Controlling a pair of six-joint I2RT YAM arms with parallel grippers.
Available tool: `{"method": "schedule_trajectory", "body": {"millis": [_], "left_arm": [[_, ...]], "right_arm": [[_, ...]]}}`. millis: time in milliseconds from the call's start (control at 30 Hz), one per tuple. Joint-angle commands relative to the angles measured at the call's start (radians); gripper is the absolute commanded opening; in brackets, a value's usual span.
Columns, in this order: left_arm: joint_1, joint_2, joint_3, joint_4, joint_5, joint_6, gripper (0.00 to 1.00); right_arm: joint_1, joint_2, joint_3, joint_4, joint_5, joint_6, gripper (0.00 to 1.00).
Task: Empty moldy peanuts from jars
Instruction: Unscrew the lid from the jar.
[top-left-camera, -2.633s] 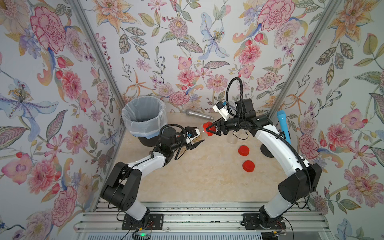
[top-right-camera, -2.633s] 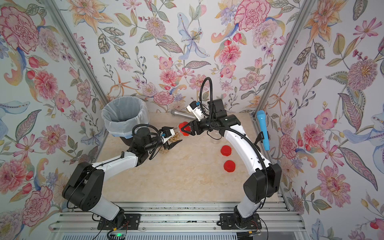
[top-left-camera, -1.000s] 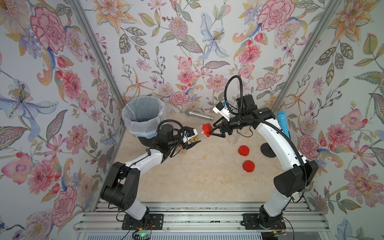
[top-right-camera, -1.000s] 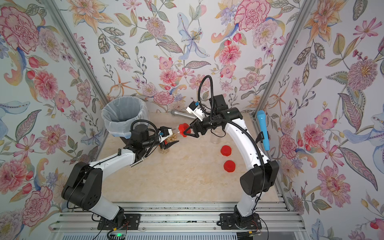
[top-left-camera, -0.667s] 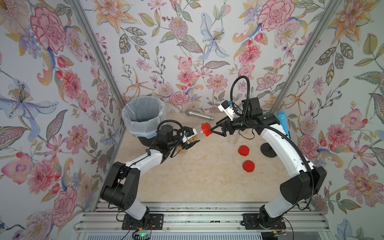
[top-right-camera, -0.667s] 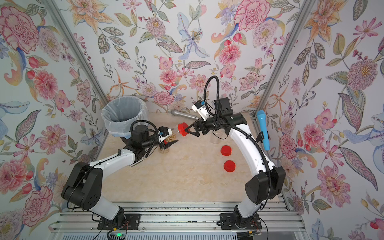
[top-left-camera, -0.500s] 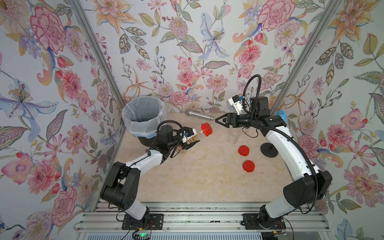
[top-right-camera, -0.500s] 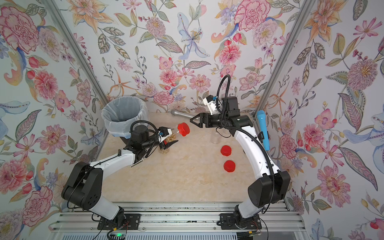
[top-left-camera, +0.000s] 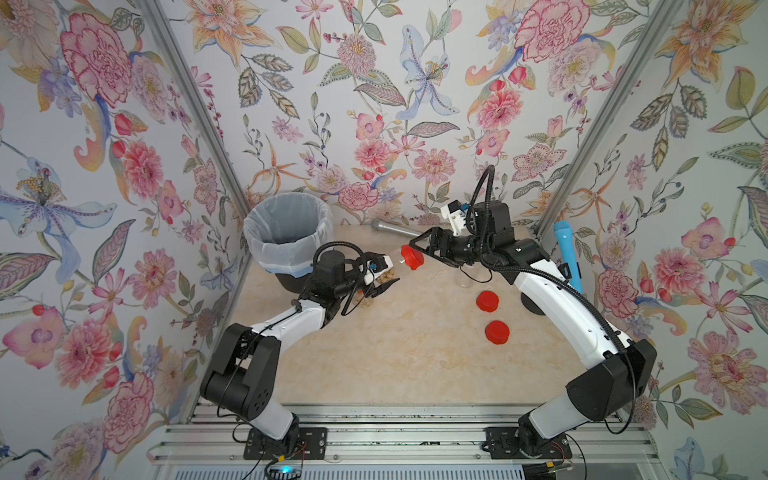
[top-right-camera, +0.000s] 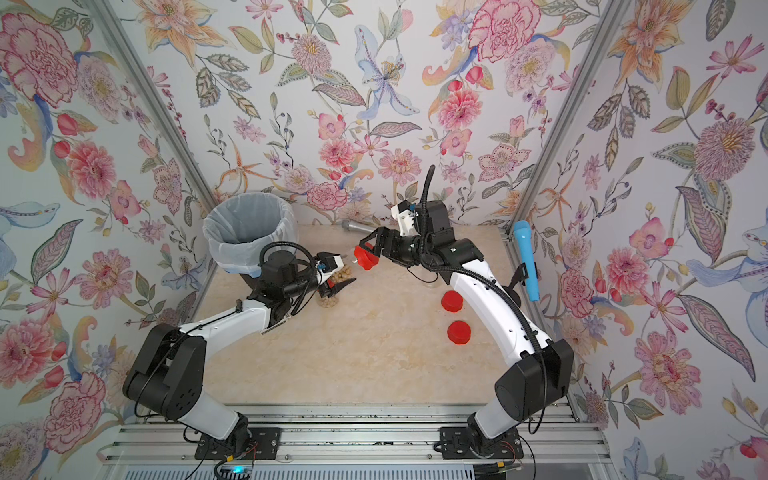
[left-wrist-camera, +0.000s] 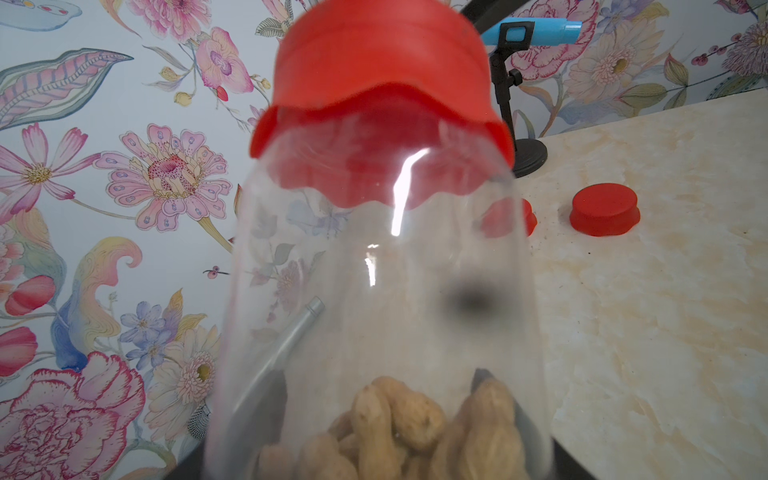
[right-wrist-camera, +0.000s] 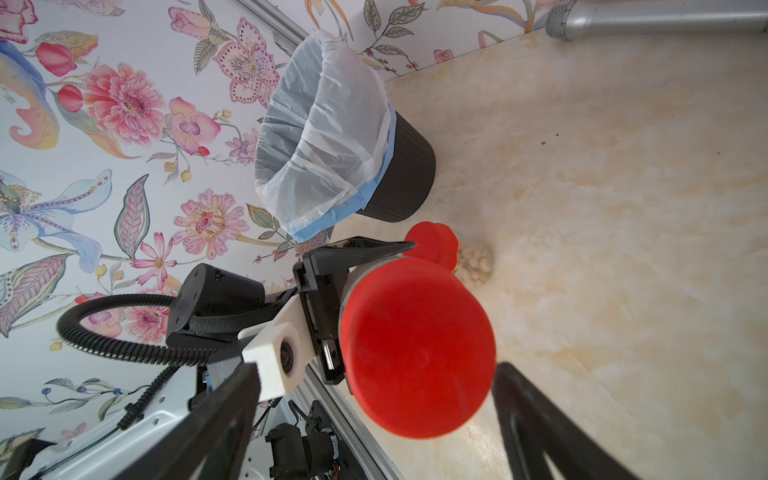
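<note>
Task stage: we judge the lid is not yet off the held jar (left-wrist-camera: 382, 270), so nothing can be poured from it
Left gripper (top-left-camera: 384, 279): clamped around the body of the held jar, which it carries off the table and tilted
Moldy peanuts (left-wrist-camera: 415, 419): heaped at the base end of the held jar, nearest the left gripper's fingers; the neck end is empty
Red screw lid (top-left-camera: 411, 257): seated on the jar's neck, at the far end from the left gripper and right at the right gripper's fingertips
Right gripper (right-wrist-camera: 376, 370): jaws spread, one each side of the red screw lid; we see a gap on one side, so we call it not gripping
Key relation: the jar's long axis runs from the left gripper straight toward the right gripper, and the lid's flat top faces the right wrist; the right arm is the nearer one to the lid
Next move, our judgement: close on the lid, then twist about that axis while the left gripper holds firm
Lined bin (top-left-camera: 286, 232): behind the left gripper, well apart from the right one
Standing jar (top-right-camera: 328, 300): on the table below the left gripper, peanuts inside
Loose lids (top-left-camera: 486, 300): two, on the table below the right arm
</note>
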Motion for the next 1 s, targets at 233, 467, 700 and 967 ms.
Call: {"method": "schedule_trajectory", "body": {"millis": [233, 467, 700, 967], "left_arm": [[0.007, -0.012, -0.024, 0.049, -0.014, -0.001, 0.24], [0.007, -0.012, -0.025, 0.051, -0.015, -0.001, 0.24], [0.007, -0.011, -0.021, 0.049, -0.017, -0.004, 0.24], [0.007, -0.012, -0.016, 0.043, -0.022, 0.002, 0.24]], "right_arm": [[0.023, 0.054, -0.007, 0.022, 0.052, 0.027, 0.9], [0.024, 0.065, -0.027, 0.029, 0.061, 0.02, 0.89], [0.027, 0.078, -0.038, 0.048, 0.039, 0.017, 0.87], [0.034, 0.088, -0.042, 0.067, 0.021, 0.016, 0.83]]}}
